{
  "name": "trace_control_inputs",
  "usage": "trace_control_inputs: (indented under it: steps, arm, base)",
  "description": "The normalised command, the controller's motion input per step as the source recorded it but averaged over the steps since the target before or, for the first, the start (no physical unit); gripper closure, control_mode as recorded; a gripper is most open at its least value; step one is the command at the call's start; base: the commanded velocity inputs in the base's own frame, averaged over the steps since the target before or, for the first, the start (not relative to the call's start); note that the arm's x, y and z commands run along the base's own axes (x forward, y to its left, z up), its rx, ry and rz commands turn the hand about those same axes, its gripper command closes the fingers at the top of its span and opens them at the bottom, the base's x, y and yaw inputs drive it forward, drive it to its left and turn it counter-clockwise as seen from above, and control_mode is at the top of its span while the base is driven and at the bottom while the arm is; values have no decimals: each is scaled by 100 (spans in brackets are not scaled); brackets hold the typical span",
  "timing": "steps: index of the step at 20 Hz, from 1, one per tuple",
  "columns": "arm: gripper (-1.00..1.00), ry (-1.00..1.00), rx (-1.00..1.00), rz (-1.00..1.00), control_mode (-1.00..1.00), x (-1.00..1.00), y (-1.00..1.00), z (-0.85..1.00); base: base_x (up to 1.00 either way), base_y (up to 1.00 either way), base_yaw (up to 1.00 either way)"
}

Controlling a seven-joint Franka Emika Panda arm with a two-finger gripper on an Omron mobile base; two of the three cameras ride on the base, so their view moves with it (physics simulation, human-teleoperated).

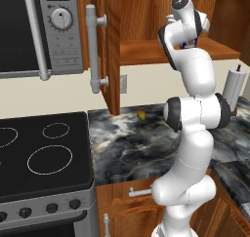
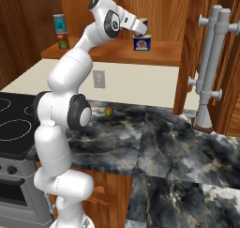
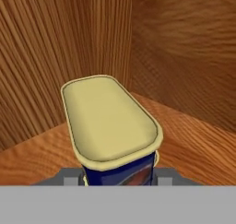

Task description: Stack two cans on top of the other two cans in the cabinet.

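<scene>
Landmark: the cabinet (image 2: 154, 53), brown wood grain, open, with one shelf board; every place below is given against it.
Gripper: the gripper (image 2: 140, 30) is inside the cabinet, above the middle of the shelf board, closed on a blue can with a cream lid (image 3: 110, 121); in the hand view the lid sits just in front of the finger tips.
Held can: in the right base view it hangs directly over a second blue can (image 2: 142, 43); whether the two touch cannot be told.
Second blue can: upright on the shelf board, near its middle.
Other cans: at the left end of the shelf board, a teal can (image 2: 59, 23) sits on top of a red and green can (image 2: 62, 40), well apart from the blue pair.
Cabinet door: the door (image 1: 108, 46) is swung open, its edge toward the left base camera, with the long grey bar handle (image 1: 93, 48) vertical on it.
Microwave: the grey microwave (image 1: 39, 31) hangs just left of the cabinet door.
Counter: a dark marbled counter (image 2: 154, 142) lies below the cabinet; a small round fruit (image 2: 108, 111) rests on it near the wall.
Stove: a black cooktop (image 1: 44, 150) is below and left of the cabinet.
Paper towel holder: a paper towel roll (image 1: 233, 87) stands on the counter below the cabinet's right end.
</scene>
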Motion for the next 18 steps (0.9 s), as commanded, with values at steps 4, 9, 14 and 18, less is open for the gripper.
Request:
trace_control_inputs:
  steps: [4,9,14,18]
  arm:
    - [-100,0,0,0,-100,0,-2,-4]
    - [-100,0,0,0,-100,0,-2,3]
    - [-100,0,0,0,-100,0,0,4]
    - [-100,0,0,0,-100,-12,0,2]
  base:
    - [0,0,0]
    - [0,0,0]
    - [0,0,0]
    - [0,0,0]
